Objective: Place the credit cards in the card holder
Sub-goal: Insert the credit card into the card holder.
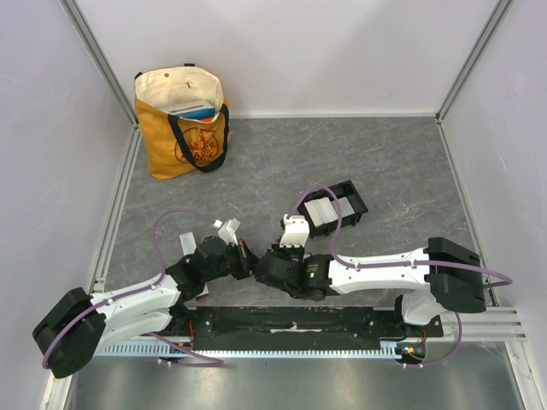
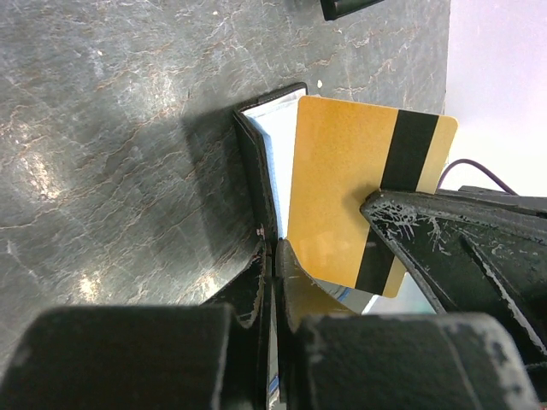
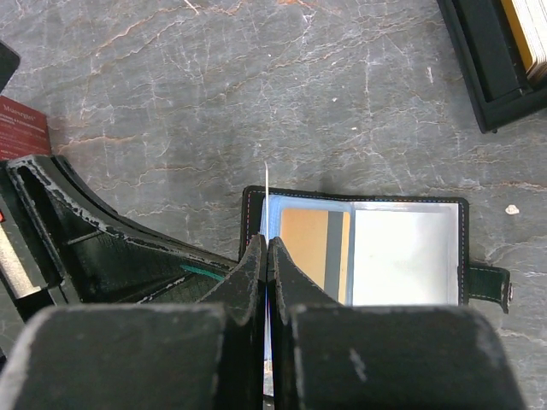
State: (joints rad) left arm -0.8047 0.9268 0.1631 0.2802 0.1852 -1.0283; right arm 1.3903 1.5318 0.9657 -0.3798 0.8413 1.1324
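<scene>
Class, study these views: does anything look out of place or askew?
Yes: the orange-gold card stands on edge over the open black wallet, pinched by the right gripper, jaws shut, not yet in the card holder.

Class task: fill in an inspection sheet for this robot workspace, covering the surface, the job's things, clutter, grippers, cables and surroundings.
Surface: grey marbled table top.
Job's things: the card holder has pale cards in two compartments. The orange-gold card stands on edge beside the open wallet.
Clutter: a tote bag stands in the far left corner.
Grippers: the left gripper is shut, apparently on the wallet's edge. The right gripper is shut on the orange-gold card.
Cables: purple cables loop along both arms, and one arches over the card holder in the top view.
Surroundings: pale walls on three sides.
</scene>
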